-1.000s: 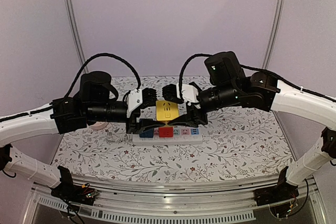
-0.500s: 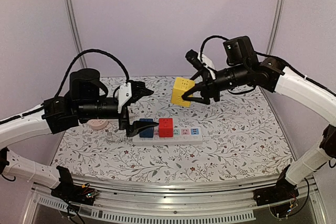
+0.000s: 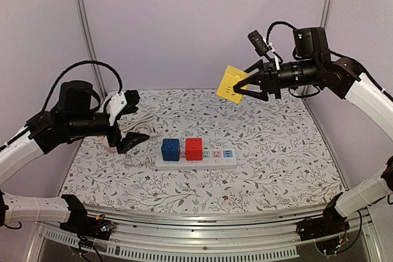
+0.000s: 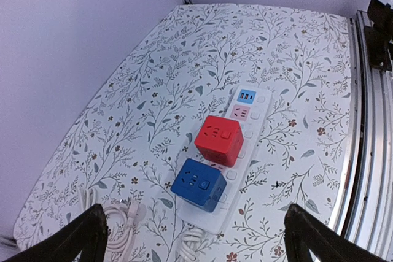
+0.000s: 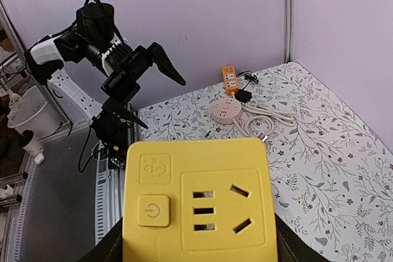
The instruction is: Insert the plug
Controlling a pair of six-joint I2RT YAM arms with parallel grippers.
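At the left, the left gripper (image 3: pixel 130 121) hangs with its jaws spread wide and nothing between them, just left of the long white plastic power strip (image 3: pixel 196 159) on the floral-patterned table (image 3: pixel 276 164). The strip's long axis runs left to right across the top view. A blue plastic cube adapter (image 3: pixel 170 150) and a red plastic cube adapter (image 3: pixel 194 149) fill its left half, so the free sockets sit at its right end, on the right arm's side.

High over the table's rear right, the right gripper (image 3: pixel 244 87) is clamped on the yellow plastic cube plug (image 3: pixel 232 84). The strip lies below it, to its left and nearer the arm bases, well apart.

The left wrist view looks down on the strip (image 4: pixel 245 121) and shows pale pink and pale blue sockets uncovered beyond the red cube. The right wrist view shows only the yellow cube's (image 5: pixel 196 207) socket-and-button face, and its prongs appear in no view
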